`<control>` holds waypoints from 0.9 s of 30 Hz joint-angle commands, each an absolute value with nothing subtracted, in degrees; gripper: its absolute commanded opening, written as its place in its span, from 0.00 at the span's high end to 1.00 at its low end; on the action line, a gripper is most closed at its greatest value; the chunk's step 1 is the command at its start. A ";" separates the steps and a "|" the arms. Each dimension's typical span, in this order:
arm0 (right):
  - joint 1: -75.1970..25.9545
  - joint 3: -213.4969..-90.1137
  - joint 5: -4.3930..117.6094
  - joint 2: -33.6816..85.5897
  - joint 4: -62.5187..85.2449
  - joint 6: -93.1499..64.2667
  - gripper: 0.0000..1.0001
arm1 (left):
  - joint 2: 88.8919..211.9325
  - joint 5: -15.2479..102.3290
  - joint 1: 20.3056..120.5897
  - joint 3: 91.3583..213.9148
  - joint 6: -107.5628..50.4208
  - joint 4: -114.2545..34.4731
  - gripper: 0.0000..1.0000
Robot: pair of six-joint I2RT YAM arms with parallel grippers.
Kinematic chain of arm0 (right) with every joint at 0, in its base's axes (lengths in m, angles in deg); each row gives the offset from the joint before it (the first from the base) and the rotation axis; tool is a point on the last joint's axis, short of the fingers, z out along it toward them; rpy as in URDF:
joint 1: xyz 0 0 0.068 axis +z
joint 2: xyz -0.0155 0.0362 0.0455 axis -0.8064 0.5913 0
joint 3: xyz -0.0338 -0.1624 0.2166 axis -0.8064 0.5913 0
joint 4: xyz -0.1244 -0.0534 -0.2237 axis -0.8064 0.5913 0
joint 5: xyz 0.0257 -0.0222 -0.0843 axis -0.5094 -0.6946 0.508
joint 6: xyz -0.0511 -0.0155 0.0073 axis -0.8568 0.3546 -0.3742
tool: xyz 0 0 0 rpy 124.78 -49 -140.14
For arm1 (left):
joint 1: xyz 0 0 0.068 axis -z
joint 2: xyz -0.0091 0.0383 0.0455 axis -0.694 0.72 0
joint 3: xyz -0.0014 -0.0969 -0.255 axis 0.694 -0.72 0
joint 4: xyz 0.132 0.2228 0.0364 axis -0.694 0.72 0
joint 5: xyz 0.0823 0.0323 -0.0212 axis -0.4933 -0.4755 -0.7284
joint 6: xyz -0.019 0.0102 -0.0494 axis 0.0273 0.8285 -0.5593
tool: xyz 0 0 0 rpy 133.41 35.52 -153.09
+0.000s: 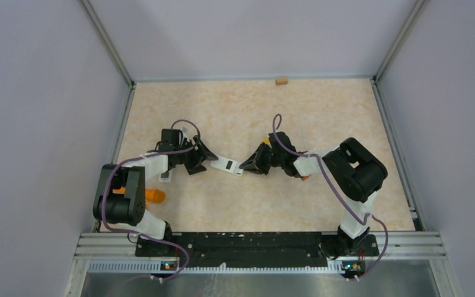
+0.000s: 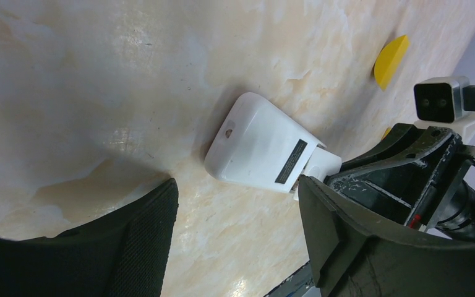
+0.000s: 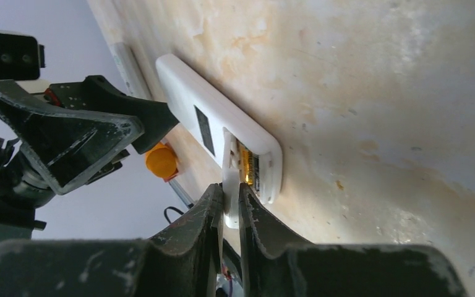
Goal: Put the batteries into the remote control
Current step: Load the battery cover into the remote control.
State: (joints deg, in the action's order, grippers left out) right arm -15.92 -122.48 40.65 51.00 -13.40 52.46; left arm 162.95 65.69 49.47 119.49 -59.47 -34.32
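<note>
Fitting the thin white cover [image 3: 229, 170] onto the slim white remote [image 3: 201, 114] seems your step: right jaws pinch it, left jaws spread; next, press it flush over the gold-toned battery [image 3: 247, 168].

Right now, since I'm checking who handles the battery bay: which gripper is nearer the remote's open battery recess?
Right. The right gripper is at the battery recess, closed on a white flap beside it. The left gripper stands open at the remote control's opposite end.

Left tool [image 1: 206, 158] gapes wide; right tool [image 1: 247, 165] is pinched nearly closed.
</note>
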 commanded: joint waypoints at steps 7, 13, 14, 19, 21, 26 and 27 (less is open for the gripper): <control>-15.34 -124.81 41.95 49.46 -9.13 51.75 0.78 | 163.31 65.77 48.96 121.02 -59.22 -35.33 0.25; -15.34 -124.87 42.95 48.29 -7.89 51.37 0.68 | 163.31 65.69 48.78 120.88 -59.18 -35.40 0.24; -15.34 -124.93 43.10 48.24 -7.68 51.35 0.68 | 163.40 65.69 48.78 120.82 -59.22 -35.45 0.24; -15.34 -124.97 43.37 48.70 -7.81 50.91 0.75 | 163.60 65.87 48.65 120.87 -59.35 -35.71 0.24; -15.34 -124.98 43.15 49.05 -7.95 50.76 0.77 | 163.69 65.95 48.61 120.86 -59.35 -35.68 0.24; -14.88 -125.43 43.69 49.35 -6.78 49.52 0.71 | 163.94 66.10 48.61 120.76 -59.47 -35.81 0.24; -14.74 -125.66 43.95 49.43 -6.42 49.10 0.69 | 164.02 66.10 48.61 120.78 -59.46 -35.69 0.24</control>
State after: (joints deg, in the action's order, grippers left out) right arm -15.88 -122.65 42.69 51.00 -7.19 51.06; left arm 163.06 65.96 49.01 119.58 -59.58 -34.39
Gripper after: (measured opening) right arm 0.282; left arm 0.760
